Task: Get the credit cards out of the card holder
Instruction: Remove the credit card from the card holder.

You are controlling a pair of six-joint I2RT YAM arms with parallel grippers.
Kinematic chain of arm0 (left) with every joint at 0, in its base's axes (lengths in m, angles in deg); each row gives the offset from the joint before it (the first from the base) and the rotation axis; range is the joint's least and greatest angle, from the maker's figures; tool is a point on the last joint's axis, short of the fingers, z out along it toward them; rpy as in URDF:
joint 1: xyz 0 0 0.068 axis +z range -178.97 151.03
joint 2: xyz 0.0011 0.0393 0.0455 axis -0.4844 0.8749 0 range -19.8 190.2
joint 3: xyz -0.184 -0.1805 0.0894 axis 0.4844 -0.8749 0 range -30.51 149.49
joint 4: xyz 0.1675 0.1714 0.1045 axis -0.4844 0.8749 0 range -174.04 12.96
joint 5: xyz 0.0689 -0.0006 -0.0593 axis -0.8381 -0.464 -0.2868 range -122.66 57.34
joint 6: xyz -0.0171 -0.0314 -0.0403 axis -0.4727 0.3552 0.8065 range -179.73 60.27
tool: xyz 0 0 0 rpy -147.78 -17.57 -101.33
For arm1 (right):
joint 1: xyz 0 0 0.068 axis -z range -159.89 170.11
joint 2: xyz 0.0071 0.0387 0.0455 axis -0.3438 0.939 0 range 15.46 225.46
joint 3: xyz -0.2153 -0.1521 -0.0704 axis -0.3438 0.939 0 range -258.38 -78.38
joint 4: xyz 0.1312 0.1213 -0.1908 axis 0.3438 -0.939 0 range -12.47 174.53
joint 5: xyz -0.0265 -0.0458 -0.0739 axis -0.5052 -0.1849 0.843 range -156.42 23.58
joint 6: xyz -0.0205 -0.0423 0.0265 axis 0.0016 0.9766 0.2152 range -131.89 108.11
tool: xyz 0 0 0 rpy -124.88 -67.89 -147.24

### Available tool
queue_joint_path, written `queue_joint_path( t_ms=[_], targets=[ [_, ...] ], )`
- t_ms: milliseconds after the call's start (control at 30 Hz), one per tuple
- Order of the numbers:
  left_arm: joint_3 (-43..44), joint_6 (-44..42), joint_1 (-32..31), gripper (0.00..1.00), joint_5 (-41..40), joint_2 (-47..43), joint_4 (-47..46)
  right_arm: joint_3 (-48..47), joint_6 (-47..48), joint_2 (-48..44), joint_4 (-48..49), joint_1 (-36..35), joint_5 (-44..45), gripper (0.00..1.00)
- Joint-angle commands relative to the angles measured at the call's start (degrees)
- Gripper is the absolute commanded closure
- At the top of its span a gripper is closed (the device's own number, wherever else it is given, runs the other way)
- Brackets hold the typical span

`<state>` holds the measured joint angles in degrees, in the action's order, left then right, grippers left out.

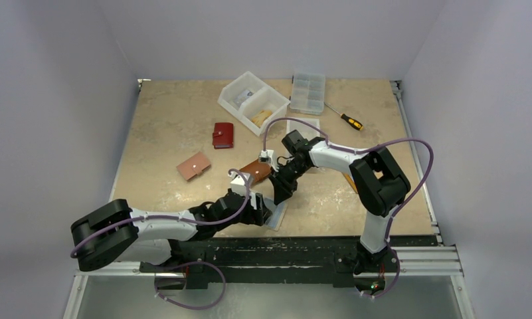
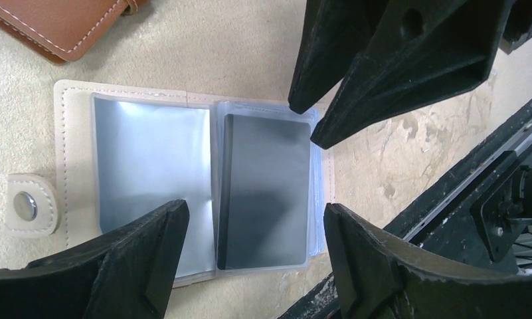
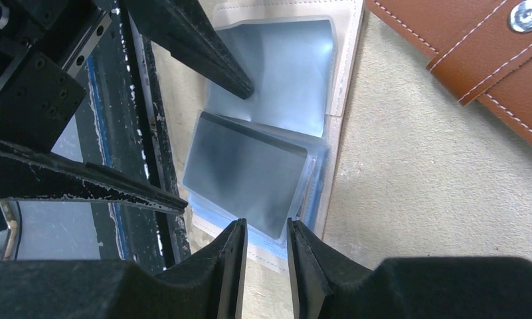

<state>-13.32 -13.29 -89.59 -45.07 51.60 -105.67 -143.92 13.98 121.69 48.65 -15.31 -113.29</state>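
The black card lies in a clear sleeve of the open cream card holder at the table's near edge, the right gripper narrowed at its corner, grip impossible to tell, the left gripper wide open over it.

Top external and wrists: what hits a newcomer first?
An open cream card holder lies at the near edge of the table, a black card tucked inside. The left gripper straddles it, jaws wide; the right gripper points at the card's end. A brown wallet lies beside.
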Motion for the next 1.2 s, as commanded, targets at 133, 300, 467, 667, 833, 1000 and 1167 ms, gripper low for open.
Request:
queue_joint_path(
  t_ms=[133, 300, 467, 667, 833, 1000, 1167],
  targets=[
    [3.4, -2.4, -3.9, 0.18, -4.0, 1.1, 7.0, -1.7, -1.4, 0.8, -0.8, -0.3, -4.0, 0.64],
    [5.4, -3.6, -6.0, 0.15, -6.2, 4.0, 7.4, -1.8, -2.2, 0.5, -1.0, -0.2, -7.7, 0.64],
    [5.3, -4.7, -7.0, 0.14, -6.6, 3.1, 6.8, -2.2, -2.5, 0.9, -1.2, -0.3, -9.0, 0.64],
    [5.8, -3.5, -7.1, 0.13, -9.9, 3.2, 10.3, -2.6, -0.8, -1.1, -0.6, -0.1, -3.6, 0.62],
    [6.5, -2.9, -7.1, 0.14, -10.3, 2.7, 10.4, -3.3, 4.2, -3.9, -3.2, 0.5, 1.4, 0.59],
    [8.0, -2.7, -7.2, 0.15, -9.8, 2.2, 12.6, -1.9, 14.7, -12.8, -7.7, 4.2, 5.2, 0.53],
    [9.6, -4.1, -7.2, 0.15, -10.1, 3.1, 14.8, -0.8, 20.8, -20.8, -9.4, 8.3, 5.2, 0.5]
  ],
)
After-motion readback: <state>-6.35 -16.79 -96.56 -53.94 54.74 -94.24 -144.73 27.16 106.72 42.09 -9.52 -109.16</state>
